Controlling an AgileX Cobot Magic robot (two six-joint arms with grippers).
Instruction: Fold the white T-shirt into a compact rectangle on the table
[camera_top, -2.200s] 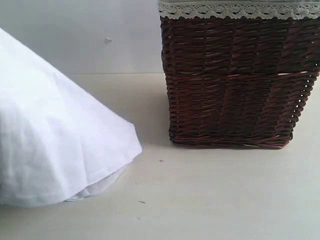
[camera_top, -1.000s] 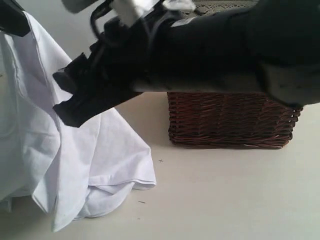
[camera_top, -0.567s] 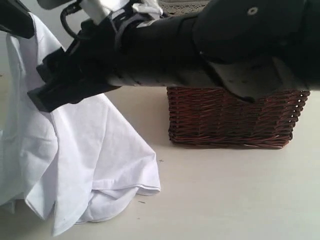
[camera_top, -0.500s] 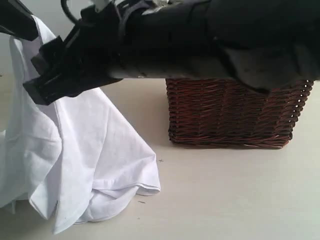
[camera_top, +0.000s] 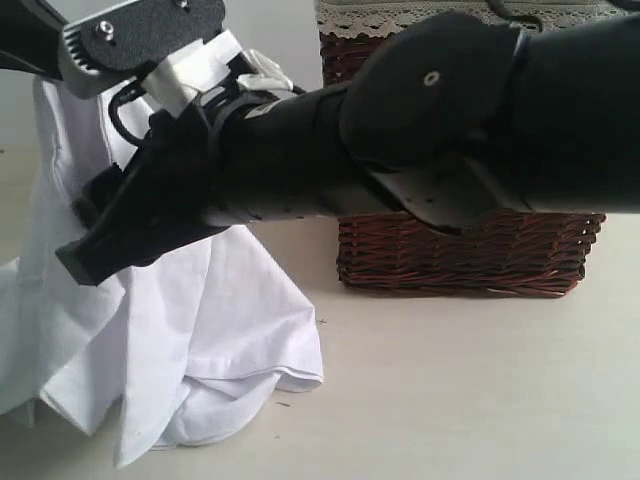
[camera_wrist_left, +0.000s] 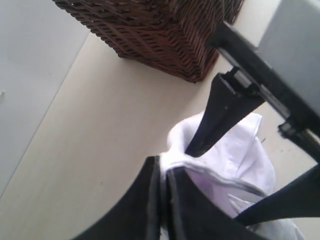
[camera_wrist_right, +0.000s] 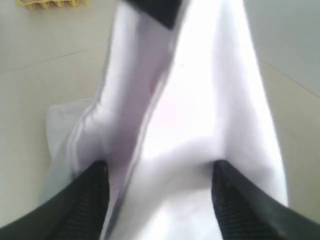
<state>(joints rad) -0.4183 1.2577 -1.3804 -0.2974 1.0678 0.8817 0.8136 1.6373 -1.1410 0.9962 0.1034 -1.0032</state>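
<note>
Closest to me, the table (camera_top: 470, 420) is a smooth, matte cream surface with a few tiny dark specks. The white T-shirt (camera_top: 220, 330) sits toward its left side, forward of the back edge. Its lower hem lies crumpled in soft rounded folds on the tabletop, while the rest of the thin cotton hangs above it in long vertical creases. I see the cloth held up by the left gripper (camera_wrist_left: 162, 164), whose slim black jaws are pressed together on a narrow ridge of fabric. The right gripper (camera_wrist_right: 160, 197) meets the hanging cloth with its jaws spread wide. Its fingers (camera_wrist_right: 82, 202) carry dark cross-hatched pads, and white fabric fills the gap between them, though I cannot tell whether either pad touches it. The right arm (camera_top: 400, 130) is a thick matte black tube lying across the exterior view, with looped cables and a flat grey metal plate (camera_top: 140, 35) with round screw heads above the wrist. Beyond the arm, toward the back edge on the right, stands a boxy wicker basket (camera_top: 470, 255) of glossy dark brown woven cane, topped by a cream lace trim (camera_top: 400, 15) with a scalloped pattern. In the right wrist view a small yellow object (camera_wrist_right: 50, 3) lies on the table past the shirt, too blurred to name. Behind everything is a plain pale wall (camera_top: 285, 25).
</note>
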